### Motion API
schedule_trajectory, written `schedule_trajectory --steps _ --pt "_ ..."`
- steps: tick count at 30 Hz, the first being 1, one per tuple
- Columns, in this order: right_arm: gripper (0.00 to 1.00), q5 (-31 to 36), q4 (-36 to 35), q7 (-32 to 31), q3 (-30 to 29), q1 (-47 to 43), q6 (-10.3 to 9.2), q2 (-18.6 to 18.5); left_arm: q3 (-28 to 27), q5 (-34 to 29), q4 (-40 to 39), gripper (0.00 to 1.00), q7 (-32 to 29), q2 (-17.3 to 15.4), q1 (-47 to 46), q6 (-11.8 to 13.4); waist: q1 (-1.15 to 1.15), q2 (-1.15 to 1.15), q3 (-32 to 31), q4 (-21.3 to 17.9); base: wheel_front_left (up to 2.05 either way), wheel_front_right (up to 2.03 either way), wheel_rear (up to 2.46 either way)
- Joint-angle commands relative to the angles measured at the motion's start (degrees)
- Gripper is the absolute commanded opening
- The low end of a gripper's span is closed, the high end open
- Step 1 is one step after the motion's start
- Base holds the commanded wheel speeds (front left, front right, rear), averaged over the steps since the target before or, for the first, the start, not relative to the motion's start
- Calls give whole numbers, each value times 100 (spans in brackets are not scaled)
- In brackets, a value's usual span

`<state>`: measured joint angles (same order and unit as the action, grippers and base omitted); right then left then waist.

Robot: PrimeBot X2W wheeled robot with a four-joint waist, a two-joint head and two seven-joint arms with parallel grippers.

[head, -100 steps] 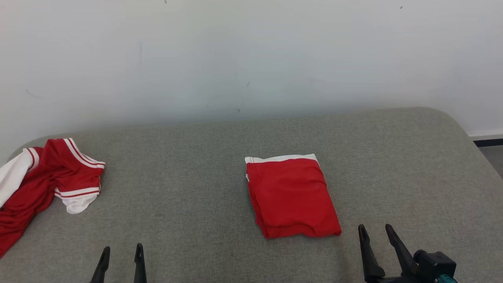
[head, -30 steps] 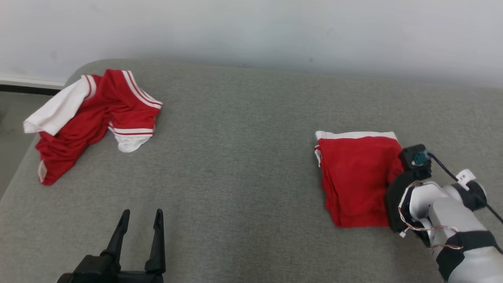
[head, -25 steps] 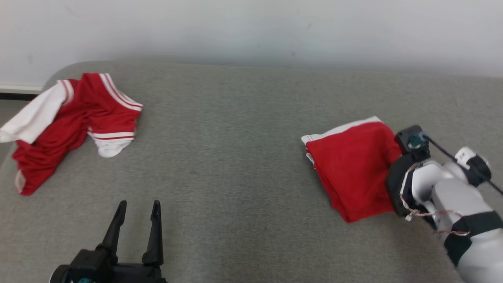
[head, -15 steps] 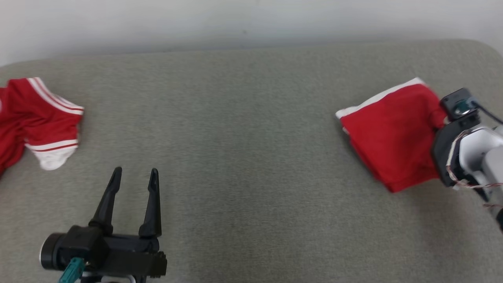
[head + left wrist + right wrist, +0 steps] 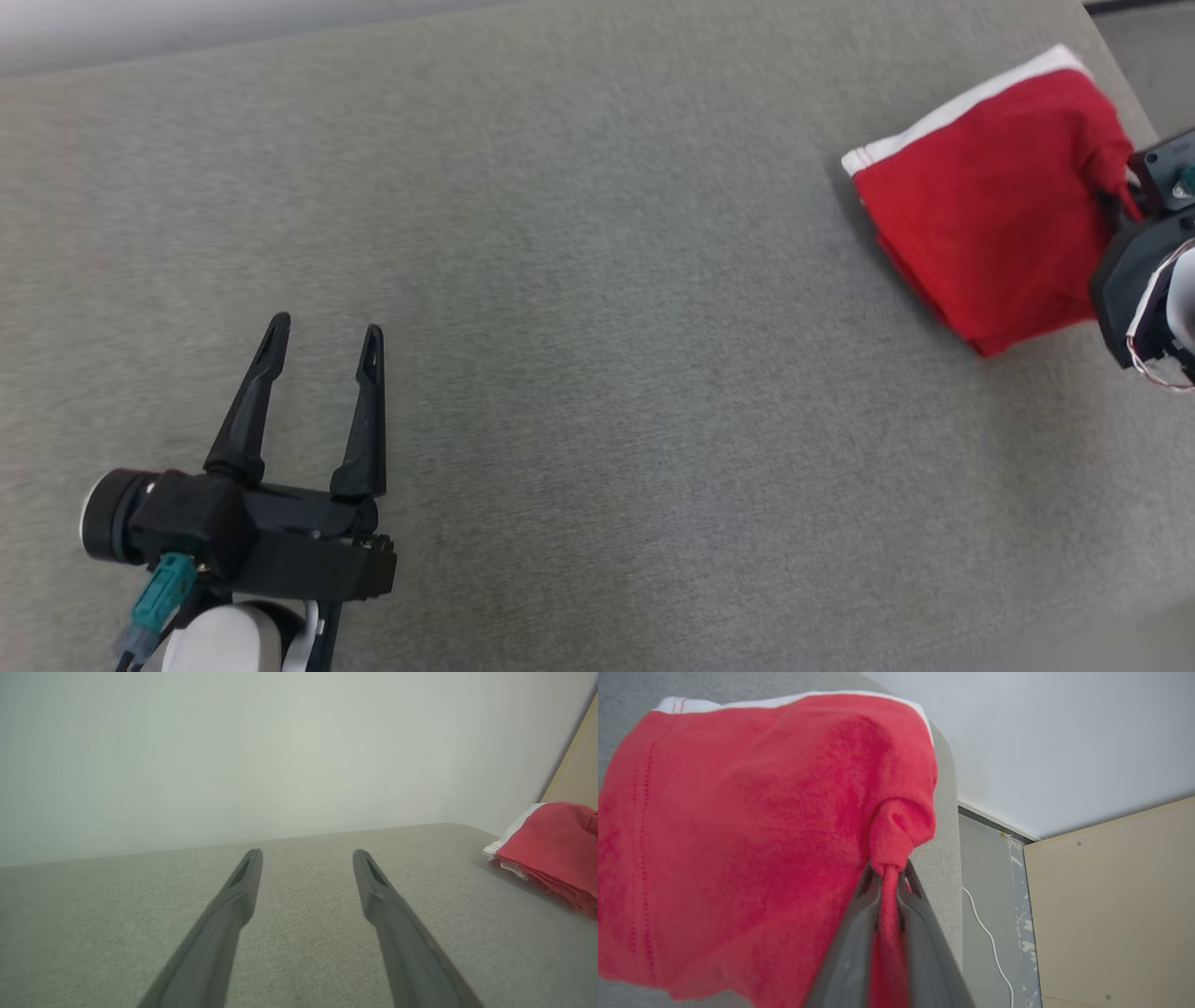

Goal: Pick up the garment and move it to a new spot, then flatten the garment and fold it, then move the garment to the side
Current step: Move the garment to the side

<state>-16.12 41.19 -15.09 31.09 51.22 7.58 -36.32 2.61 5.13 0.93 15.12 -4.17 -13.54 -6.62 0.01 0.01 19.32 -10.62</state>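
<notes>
The garment (image 5: 990, 201) is a folded red cloth with a white band along one edge, lying near the far right corner of the grey surface (image 5: 597, 308). My right gripper (image 5: 889, 875) is shut on a bunched pinch of its right edge, and the fabric (image 5: 752, 826) spreads out beyond the fingers. In the head view the right wrist body (image 5: 1144, 280) sits against the garment's right side, hiding the fingers. My left gripper (image 5: 325, 341) is open at the lower left, over bare grey surface, far from the garment (image 5: 551, 851).
The grey padded surface ends at its right edge (image 5: 1116, 65) just past the garment. Beyond that edge are floor with a white cable (image 5: 987, 938), a beige panel (image 5: 1111, 905) and a pale wall (image 5: 233, 756).
The right gripper has dragged the folded garment toward the right edge of the surface, turning it askew. The head view has swung right, so the crumpled red-and-white clothing at left has left the picture.
</notes>
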Motion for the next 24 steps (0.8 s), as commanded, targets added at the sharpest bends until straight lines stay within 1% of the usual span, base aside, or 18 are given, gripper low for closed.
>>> schedule_trajectory --steps 1,6,9,13,15,21,22,23,24 --pt "0 173 -49 87 -45 79 -17 -38 14 -48 -17 100 4 -42 -95 -32 -1 -1 326 -316 0 0 0" --pt "0 714 -128 131 -80 115 -17 -195 41 -53 -42 100 4 -73 -170 -38 -1 -1 393 -317 0 0 0" --pt "0 837 -206 164 -60 29 -17 -199 34 -38 -39 100 4 -95 -172 -50 -1 -1 407 -299 0 0 0" --pt "0 934 -253 156 -247 -42 -17 -277 12 -67 -75 100 4 -89 -144 -59 -1 -1 402 -257 0 0 0" --pt "0 1091 -311 162 -380 -105 -17 -307 -19 -71 -90 100 4 -92 -126 -64 -1 -1 389 -245 0 0 0" --pt "0 1239 -466 150 -569 -252 -17 -229 -50 -78 -77 100 4 -82 -157 -69 -1 -1 376 -234 0 0 0" --pt "27 1262 -498 143 -605 -291 -17 -194 -47 -78 -68 100 4 -74 -163 -70 -1 -1 366 -225 0 0 0" --pt "69 1277 -516 152 -680 -326 -18 -170 -38 -76 -56 100 4 -63 -170 -71 -1 -1 354 -209 0 0 0" --pt "100 1316 -524 156 -757 -356 -18 -157 -30 -73 -45 100 5 -56 -175 -72 -1 -1 339 -191 0 0 0"
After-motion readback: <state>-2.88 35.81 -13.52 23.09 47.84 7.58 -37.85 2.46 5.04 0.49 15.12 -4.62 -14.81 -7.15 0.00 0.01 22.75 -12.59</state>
